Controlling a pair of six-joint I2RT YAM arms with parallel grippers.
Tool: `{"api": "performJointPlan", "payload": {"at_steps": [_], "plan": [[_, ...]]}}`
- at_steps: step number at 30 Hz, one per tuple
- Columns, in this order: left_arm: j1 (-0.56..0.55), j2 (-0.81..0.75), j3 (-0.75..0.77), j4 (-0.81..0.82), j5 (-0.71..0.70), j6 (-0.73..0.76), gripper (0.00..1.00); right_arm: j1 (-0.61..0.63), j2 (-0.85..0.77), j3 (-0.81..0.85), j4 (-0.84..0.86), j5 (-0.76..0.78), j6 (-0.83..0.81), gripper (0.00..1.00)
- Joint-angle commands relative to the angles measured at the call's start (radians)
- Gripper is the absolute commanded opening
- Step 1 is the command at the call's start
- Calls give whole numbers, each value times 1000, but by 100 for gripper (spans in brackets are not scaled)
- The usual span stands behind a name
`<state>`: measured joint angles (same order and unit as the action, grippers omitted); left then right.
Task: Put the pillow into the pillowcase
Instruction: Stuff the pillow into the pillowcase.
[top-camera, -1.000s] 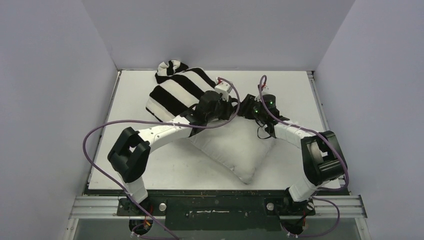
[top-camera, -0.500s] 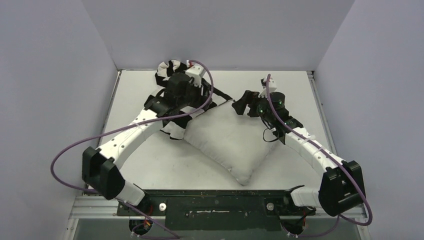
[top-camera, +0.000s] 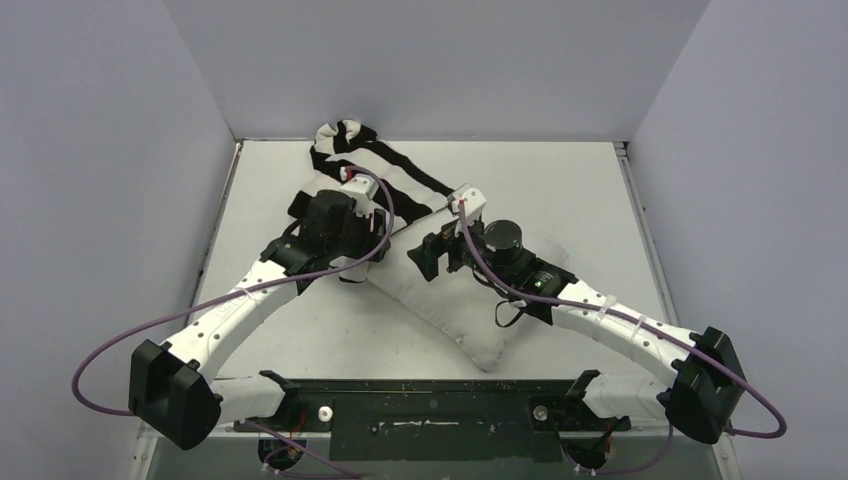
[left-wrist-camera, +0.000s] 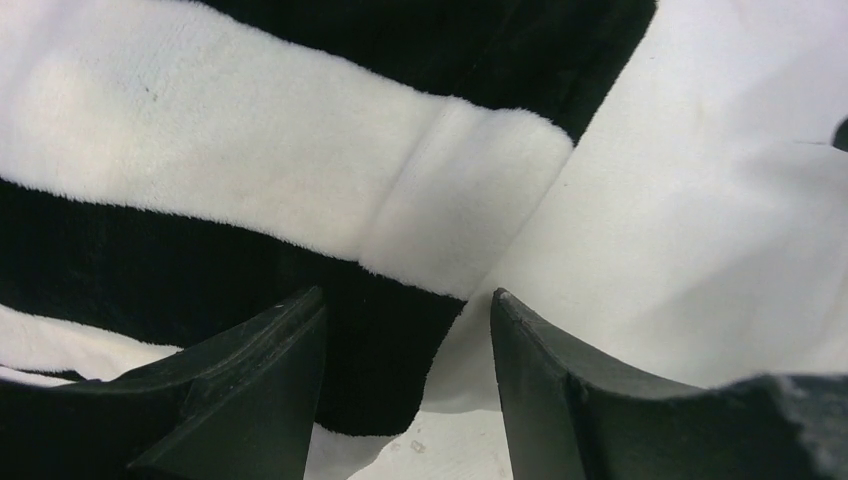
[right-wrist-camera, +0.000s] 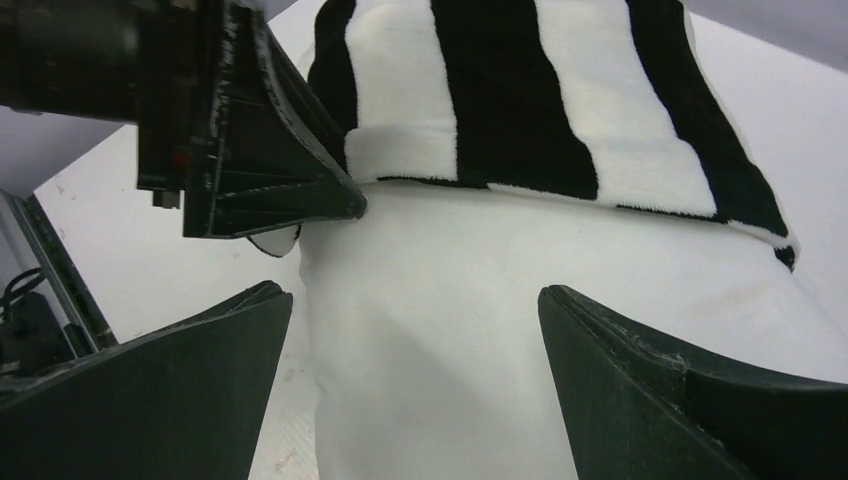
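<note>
Top view overhead, looking down on table (top-camera: 600, 180); both wrist views close, sharing pillowcase (left-wrist-camera: 250, 190) hem on pillow (right-wrist-camera: 480, 330).

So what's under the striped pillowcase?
The pillow passes beneath the hem of the pillowcase. How far it goes, and whether it is inside the opening, the cloth hides.

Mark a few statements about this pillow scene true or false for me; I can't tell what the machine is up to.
1. The pillowcase has black and white stripes. True.
2. The pillow is fully inside it. False: most of the pillow lies bare.
3. The left end effector and the right end effector are both open. True.
4. The right end effector holds the pillow up off the table. False: the pillow lies on the table, ungripped.
</note>
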<state>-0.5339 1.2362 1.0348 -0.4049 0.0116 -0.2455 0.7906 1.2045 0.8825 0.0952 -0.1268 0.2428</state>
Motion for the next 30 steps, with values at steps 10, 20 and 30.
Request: {"api": "performJointPlan", "payload": {"at_steps": [10,20,30], "plan": [[8,-54,-117,97,-164,-28,22,225,67,-108,289,93,-465,100],[31,-146,-35,119,96,-175,0,214,367,-114,556,114,-621,99],[31,-145,-2,224,349,-382,0,86,494,-51,932,196,-215,0]]}}
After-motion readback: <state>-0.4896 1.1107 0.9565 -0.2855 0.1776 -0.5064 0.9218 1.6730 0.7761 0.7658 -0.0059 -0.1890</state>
